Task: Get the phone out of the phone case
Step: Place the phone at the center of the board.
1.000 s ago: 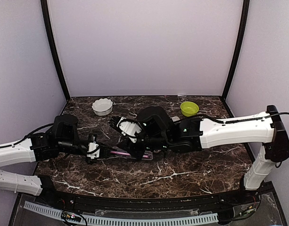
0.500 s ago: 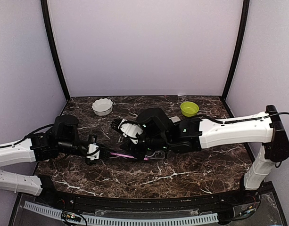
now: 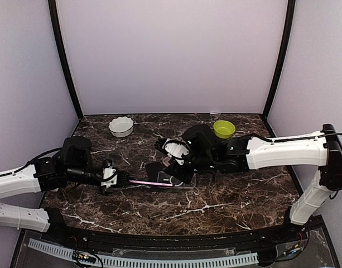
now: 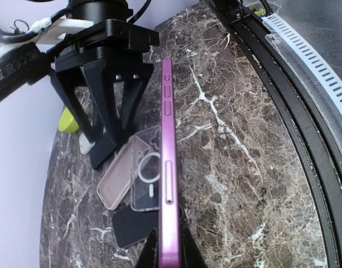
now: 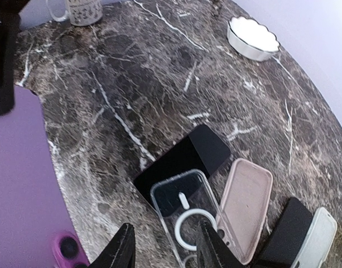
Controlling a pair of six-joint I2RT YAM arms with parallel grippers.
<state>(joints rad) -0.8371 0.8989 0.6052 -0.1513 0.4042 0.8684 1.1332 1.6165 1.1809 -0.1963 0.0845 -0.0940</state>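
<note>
Thin purple phone is out; job looks nearly done
Left fingers pinch it by one end, on edge over the dark marble bench; the clear case with a white ring lies empty there; right fingers stand apart, holding nothing.

No readable lettering, it seems, even on the purple phone.
</note>
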